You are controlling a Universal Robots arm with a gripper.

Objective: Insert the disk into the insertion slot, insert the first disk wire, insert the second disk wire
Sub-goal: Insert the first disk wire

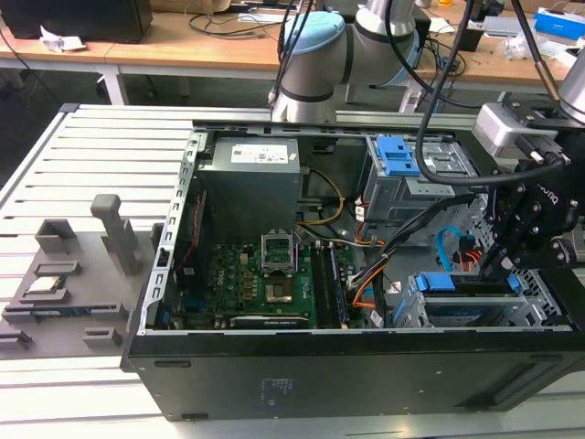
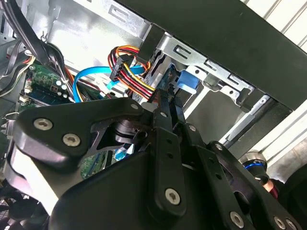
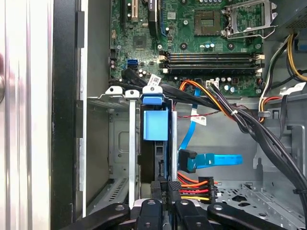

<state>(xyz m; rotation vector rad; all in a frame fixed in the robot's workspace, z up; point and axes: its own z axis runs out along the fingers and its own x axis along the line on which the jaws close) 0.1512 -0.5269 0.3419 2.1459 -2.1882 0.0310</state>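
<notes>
— Where is the grey hard drive in its bright blue plastic caddy point(image 3: 156, 125)?
— Standing on edge in the silver perforated sheet-metal drive cage point(image 3: 120, 143), inside the open black computer case point(image 1: 320, 366) on the slatted grey tabletop point(image 1: 82, 155).
— And the hand point(image 3: 164, 188)?
— At the drive's end, fingers drawn narrow, touching the red, yellow and orange wire bundle point(image 3: 194, 187). I cannot tell whether they pinch its plug. The flat blue cable point(image 3: 216, 159) lies just beside the cage.
</notes>
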